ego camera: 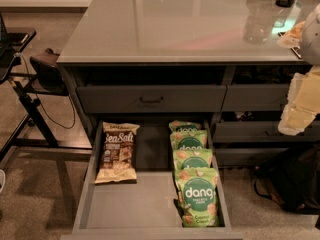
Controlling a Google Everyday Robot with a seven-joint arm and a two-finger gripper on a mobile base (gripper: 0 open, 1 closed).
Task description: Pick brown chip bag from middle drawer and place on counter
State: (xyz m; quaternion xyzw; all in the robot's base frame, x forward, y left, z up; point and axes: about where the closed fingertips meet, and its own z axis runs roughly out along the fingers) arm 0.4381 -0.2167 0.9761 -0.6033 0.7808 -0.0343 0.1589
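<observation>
While pulled wide open at 6 o'clock: middle drawer (pixel 135 204) with brown chip bag (pixel 118 153) inside, claw (pixel 299 106) off at 3 o'clock.

Nearest, bare grey tray floor at 6 o'clock. At 5 o'clock, a row of green dang bags (pixel 191 161), overlapping along the tray's right side and running back toward the cabinet. Deeper in, at 9 o'clock within the tray, the brown chip bag flat and face up beside the left wall, lettering readable, well apart from the green row. Behind that, a closed drawer front (pixel 150 99) with dark handle. At 3 o'clock, pale claw hanging beside the right-hand drawers, clear of the tray and of every bag; spread or closed, cannot tell. Farthest, at 12 o'clock, glossy grey-green worktop (pixel 165 29).
</observation>
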